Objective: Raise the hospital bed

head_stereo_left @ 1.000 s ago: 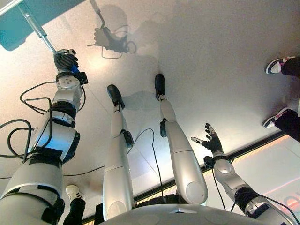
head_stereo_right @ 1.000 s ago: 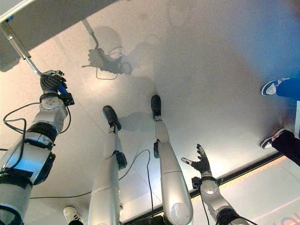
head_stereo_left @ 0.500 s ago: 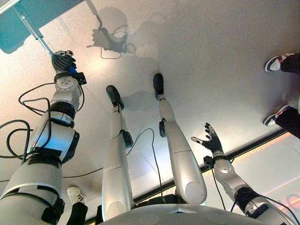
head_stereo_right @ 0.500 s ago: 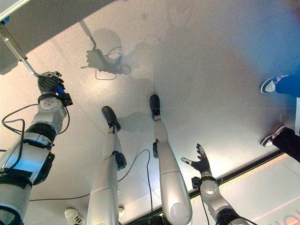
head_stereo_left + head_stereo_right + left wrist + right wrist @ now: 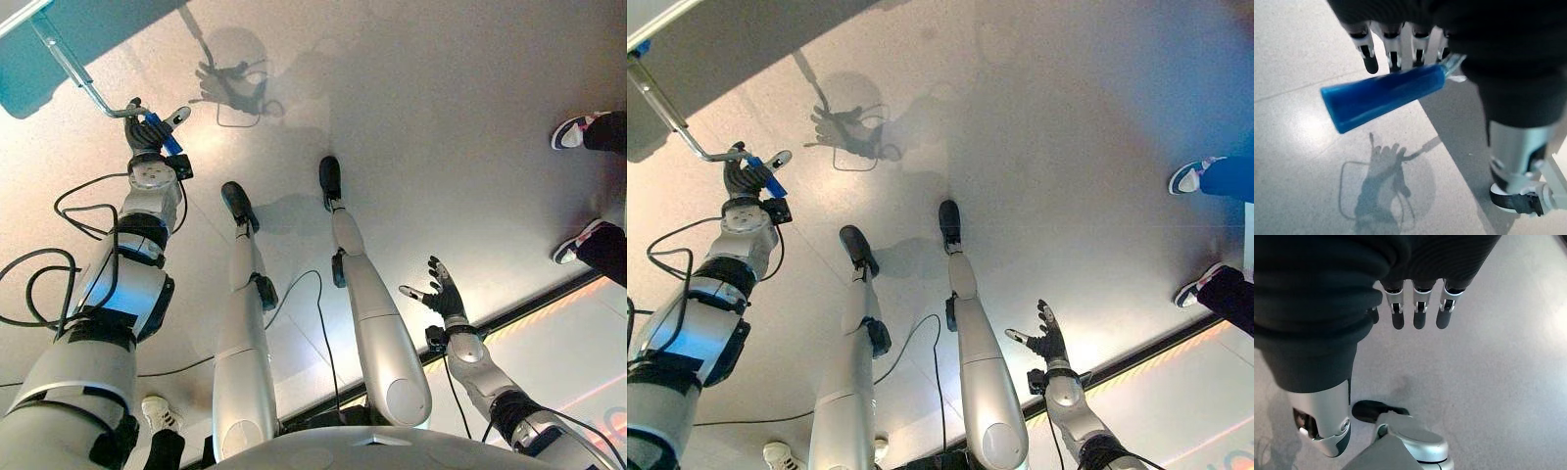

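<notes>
bed (image 5: pixel 59 39) seen at upper left, metal crank (image 5: pixel 93 83) projecting from it | blue crank handle (image 5: pixel 1383 95) at opening left hand (image 5: pixel 147 132), judged for winding | right hand (image 5: pixel 441 294) held idle, fingers spread

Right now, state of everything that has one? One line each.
Crank: sticks out from under the bed, bent end at the left hand.
Blue handle: at the left hand, pointing away from the bed.
Left hand: fingers opening at the blue handle.
Right hand: open, fingers spread, holding nothing, hanging over the floor.
Bed: corner in view; height can't be judged.
</notes>
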You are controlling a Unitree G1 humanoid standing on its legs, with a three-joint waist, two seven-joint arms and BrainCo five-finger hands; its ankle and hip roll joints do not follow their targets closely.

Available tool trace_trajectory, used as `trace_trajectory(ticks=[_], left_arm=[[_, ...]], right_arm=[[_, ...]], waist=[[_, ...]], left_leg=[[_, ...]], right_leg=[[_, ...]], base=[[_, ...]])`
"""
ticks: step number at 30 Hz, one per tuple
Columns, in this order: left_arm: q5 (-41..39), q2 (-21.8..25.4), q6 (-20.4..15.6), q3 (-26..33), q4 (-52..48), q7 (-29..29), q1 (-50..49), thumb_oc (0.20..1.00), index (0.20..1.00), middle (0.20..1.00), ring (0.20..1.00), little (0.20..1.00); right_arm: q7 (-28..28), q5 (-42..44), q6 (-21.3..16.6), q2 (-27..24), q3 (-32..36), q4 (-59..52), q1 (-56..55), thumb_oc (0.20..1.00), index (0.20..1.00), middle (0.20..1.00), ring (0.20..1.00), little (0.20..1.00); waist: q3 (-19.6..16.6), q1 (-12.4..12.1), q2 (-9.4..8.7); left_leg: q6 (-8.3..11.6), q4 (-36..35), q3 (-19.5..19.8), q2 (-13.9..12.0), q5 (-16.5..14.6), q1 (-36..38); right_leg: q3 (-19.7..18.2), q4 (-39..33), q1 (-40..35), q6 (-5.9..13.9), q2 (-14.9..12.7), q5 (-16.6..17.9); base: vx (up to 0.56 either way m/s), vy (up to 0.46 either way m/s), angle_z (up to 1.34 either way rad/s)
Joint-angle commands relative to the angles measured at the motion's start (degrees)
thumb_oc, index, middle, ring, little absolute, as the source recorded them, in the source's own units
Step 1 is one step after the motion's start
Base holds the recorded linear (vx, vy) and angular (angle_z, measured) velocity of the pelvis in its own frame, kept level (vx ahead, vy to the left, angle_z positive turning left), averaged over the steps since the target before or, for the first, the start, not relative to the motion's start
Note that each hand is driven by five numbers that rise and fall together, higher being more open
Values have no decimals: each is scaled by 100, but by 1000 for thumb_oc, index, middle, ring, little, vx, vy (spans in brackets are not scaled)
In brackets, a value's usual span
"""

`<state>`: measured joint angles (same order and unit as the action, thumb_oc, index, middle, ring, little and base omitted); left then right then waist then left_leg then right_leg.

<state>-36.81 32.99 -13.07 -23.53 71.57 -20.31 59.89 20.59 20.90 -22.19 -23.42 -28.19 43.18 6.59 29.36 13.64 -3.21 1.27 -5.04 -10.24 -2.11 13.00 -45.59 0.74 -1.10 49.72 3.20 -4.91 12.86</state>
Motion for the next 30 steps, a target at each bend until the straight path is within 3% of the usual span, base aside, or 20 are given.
trace_trajectory(ticks=[1,30], left_arm=[[378,14,-257,16,-94,61,452,1000,1000,1000,1000,1000],[736,-26,-162,366,-81,365,-644,1000,1000,1000,1000,1000]], right_arm=[[122,9,-83,-224,-122,50,-385,1000,1000,1000,1000,1000],[-144,-60,214,-30,-92,709,-237,1000,1000,1000,1000,1000]], waist=[[43,-53,-153],[43,-239,-287]], left_leg=[[211,4,64,101,-443,693],[182,4,209,198,-485,1503]], right_leg=[[-41,373,-3,479,-54,-72],[122,301,-946,529,-200,-20]], base=[[-9,11,3],[-2,1,1]])
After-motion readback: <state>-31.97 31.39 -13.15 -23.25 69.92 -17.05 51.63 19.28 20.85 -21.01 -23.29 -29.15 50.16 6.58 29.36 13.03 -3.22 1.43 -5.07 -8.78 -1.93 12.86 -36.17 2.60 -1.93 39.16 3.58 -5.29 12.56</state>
